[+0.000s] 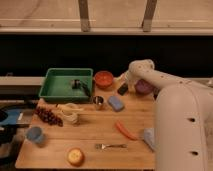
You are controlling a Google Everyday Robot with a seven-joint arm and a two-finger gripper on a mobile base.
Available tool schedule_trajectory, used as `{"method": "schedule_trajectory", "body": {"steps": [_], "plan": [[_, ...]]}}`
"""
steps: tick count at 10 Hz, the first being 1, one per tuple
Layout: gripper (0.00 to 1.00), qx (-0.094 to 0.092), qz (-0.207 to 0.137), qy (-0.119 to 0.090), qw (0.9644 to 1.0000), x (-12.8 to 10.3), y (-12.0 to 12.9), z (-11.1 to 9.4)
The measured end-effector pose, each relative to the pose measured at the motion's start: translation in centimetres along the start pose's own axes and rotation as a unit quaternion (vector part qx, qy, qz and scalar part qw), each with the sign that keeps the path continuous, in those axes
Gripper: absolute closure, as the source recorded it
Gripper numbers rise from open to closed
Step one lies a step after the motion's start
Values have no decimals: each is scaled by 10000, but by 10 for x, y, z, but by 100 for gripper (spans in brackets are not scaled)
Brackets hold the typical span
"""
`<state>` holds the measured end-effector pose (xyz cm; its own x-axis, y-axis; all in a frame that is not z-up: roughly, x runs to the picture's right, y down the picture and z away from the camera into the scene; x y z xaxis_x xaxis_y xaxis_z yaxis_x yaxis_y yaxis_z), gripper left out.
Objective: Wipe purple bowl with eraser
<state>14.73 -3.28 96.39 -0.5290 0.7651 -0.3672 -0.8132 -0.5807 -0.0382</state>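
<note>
The purple bowl (144,87) sits at the table's back right, partly covered by my white arm. Just left of it, on the wood, lies the eraser (122,90), a small dark block. My gripper (125,81) hangs directly above the eraser, at the end of the arm that curves in from the right. I cannot tell whether it touches the eraser.
An orange-red bowl (104,78) and a green tray (56,90) stand at the back. A light-blue pad (116,103) and a metal cup (98,102) lie near the eraser. Grapes (47,116), a carrot (125,130), a fork (110,146), an orange fruit (75,156) and a blue cup (34,135) are nearer the front.
</note>
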Motion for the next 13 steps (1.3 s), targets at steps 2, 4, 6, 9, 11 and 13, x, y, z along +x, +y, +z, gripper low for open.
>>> {"method": "schedule_trajectory", "body": {"steps": [2,4,6,9,11,13], "plan": [[32,10,-29,88,10000,2,1,7],[32,44,-96,158,9998,4,4,15],[32,95,-126,185,9997,5,3,20],[32,215,-169,230,9994,7,0,28],[32,309,-198,281,9989,10,-3,33],[32,403,-211,341,9984,13,-7,38]]}}
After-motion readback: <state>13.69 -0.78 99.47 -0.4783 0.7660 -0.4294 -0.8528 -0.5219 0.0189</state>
